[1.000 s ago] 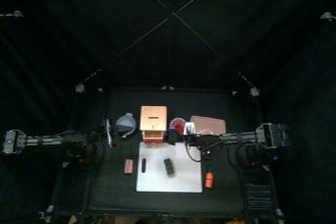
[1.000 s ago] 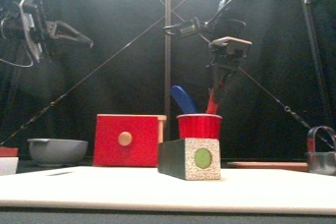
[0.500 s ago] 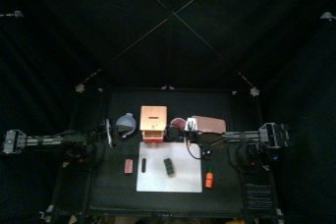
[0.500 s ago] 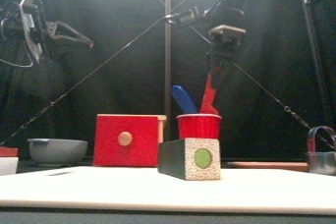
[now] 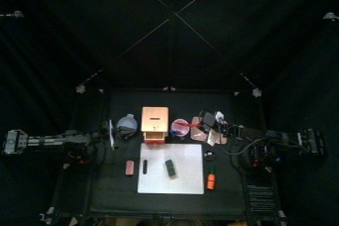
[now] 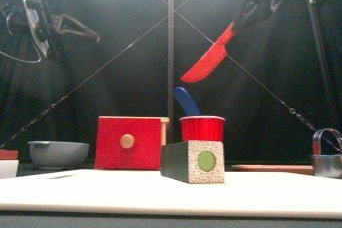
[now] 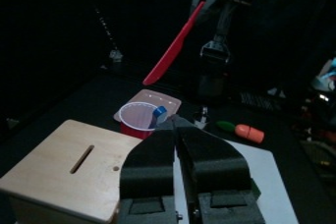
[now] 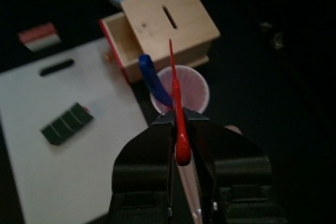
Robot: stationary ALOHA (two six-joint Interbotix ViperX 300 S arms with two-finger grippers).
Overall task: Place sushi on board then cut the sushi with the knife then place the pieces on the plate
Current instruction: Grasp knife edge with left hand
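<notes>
- Over the table, from the top view: the white cutting board (image 5: 157,175) lies at front centre. The dark green sushi roll (image 5: 172,169) lies on it near the middle. At the board's 12 o'clock stand the wooden box (image 5: 157,123) and the red cup (image 5: 179,126). The pink tray (image 5: 199,125) lies at its 1 o'clock. The right arm comes in from 3 o'clock, and the left arm rests at 9 o'clock.
- At table height, from the front view: the red knife (image 6: 210,57) hangs in the air at the cup's 12 o'clock, clear of the rim, its blade slanting down toward 7 o'clock. The blue knife (image 6: 186,100) stands in the cup. The sushi roll sits on the board in front of the cup.
- From the left wrist view: the left gripper (image 7: 180,141) has its jaws pressed together on nothing.
- From the right wrist view: the right gripper (image 8: 180,154) pinches the red knife by its handle, and the blade runs straight out above the cup.
- Handling, as a judgement: the knife looks like light, stiff, smooth plastic. Held at the handle end, its long blade could swivel between the jaws, so a firm pinch and a straight downward press would suit. The sushi looks light and made to part at its seams. It may skid on the smooth board, so it is best steadied at one end.
</notes>
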